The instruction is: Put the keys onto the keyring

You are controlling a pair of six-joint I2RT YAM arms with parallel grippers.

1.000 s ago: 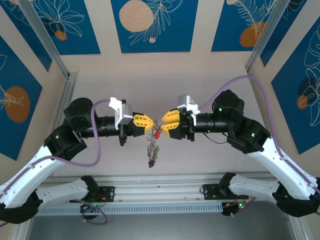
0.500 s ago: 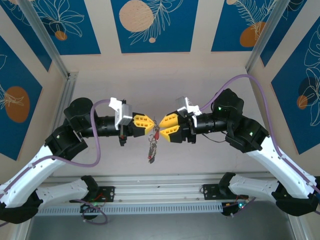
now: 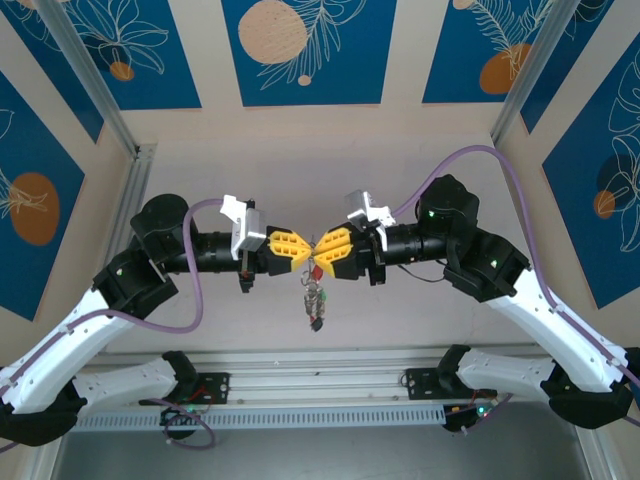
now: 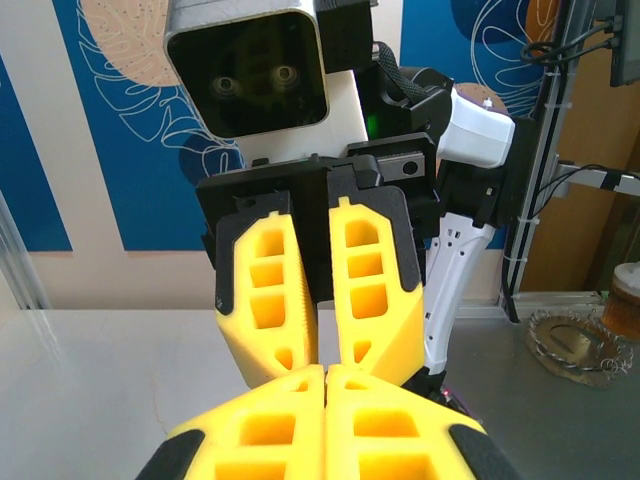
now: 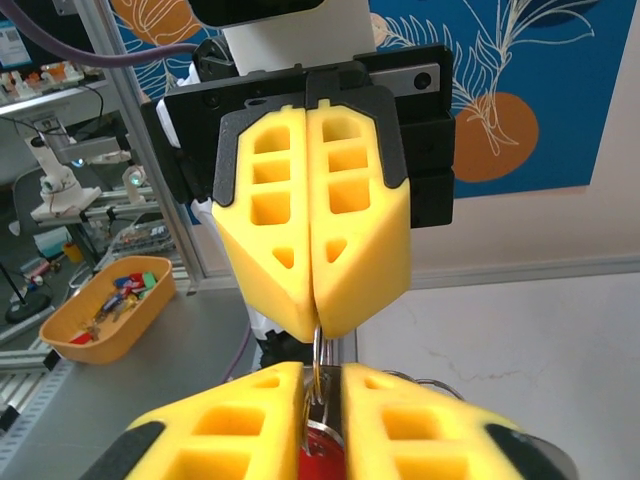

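Top view: left pincer [image 3: 308, 249] and right pincer [image 3: 318, 251] meet tip to tip in mid-air, equally near the work. The keys [image 3: 316, 300] hang straight down beneath them. In the right wrist view I read the finer detail: the left pincer is clamped tight on the upright keyring [image 5: 318, 348]. The right pincer is nearly closed about a red key [image 5: 320, 455], but I cannot tell whether it grips.

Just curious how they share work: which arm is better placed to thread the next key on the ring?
Right, probably. The left gripper has its jaws shut on the keyring, steadying it; the right gripper has the red key between its jaws, so it can likely do the threading.
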